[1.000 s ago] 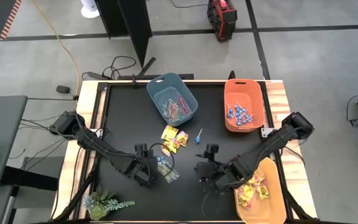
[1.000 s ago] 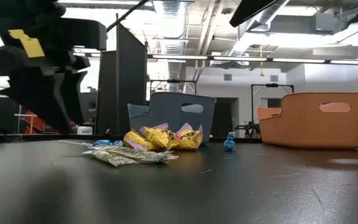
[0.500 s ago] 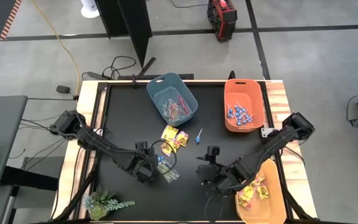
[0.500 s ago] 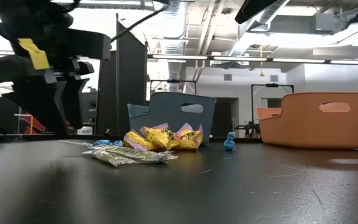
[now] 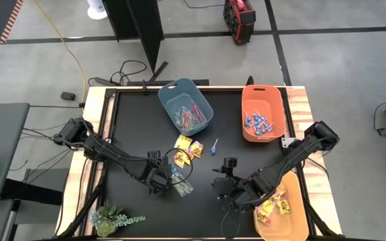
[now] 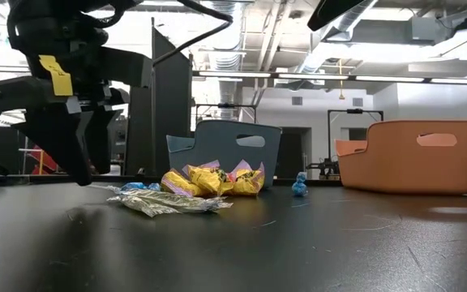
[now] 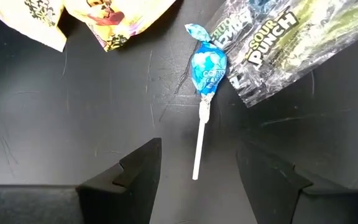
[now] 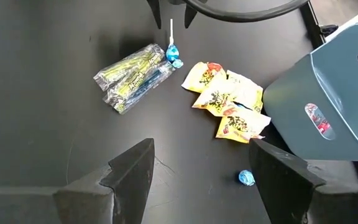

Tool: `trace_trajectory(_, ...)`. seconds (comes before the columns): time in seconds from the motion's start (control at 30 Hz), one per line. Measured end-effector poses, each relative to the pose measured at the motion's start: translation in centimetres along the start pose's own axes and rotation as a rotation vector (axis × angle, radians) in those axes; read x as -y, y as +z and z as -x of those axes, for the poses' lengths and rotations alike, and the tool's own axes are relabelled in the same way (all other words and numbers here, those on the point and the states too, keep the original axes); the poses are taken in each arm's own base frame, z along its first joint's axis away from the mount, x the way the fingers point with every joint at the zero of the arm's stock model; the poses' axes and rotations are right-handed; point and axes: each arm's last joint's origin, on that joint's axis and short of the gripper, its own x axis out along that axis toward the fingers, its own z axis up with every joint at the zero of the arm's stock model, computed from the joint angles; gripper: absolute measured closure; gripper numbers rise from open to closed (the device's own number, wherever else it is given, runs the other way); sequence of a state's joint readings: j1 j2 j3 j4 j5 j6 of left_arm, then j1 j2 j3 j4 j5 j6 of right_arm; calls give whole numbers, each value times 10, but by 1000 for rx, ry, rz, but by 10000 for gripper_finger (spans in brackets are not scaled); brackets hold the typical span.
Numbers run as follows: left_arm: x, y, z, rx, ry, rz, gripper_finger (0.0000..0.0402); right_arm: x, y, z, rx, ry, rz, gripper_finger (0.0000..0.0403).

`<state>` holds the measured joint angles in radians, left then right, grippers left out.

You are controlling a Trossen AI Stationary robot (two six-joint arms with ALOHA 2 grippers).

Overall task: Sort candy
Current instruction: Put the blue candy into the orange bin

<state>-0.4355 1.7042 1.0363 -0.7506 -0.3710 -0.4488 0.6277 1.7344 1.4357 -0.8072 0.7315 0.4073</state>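
Pick step: left end effector (image 7: 197, 168) open, empty, straddling lollipop (image 7: 206, 65) stick at frame bottom. Next: drop and close. Right end effector (image 8: 201, 165) open, empty, idle.

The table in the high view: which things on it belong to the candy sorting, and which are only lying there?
Belong to the job:
- yellow packets
- loose blue lollipop
- lollipop before the open left gripper
- clear Sour Punch packs
- blue-grey bin, orange bin, light orange bin

Just lying about:
- green plant sprig
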Motion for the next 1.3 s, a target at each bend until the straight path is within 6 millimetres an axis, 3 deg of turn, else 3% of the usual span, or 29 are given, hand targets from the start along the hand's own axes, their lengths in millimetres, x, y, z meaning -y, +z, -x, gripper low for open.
trace_trajectory(0.53,0,-14,-12,-43,-16,21,201,0,0,0,0,0,-3,127)
trace_trajectory(0.97,1,-13,-14,-17,-25,21,203,2,1,-2,-3,-5,-7,127)
trace_trajectory(1.1,1,-12,-14,-11,-27,23,234,2,1,-2,-3,-5,-7,127)
trace_trajectory(1.3,-1,-8,-15,14,-31,27,318,2,1,-2,-3,-5,-7,127)
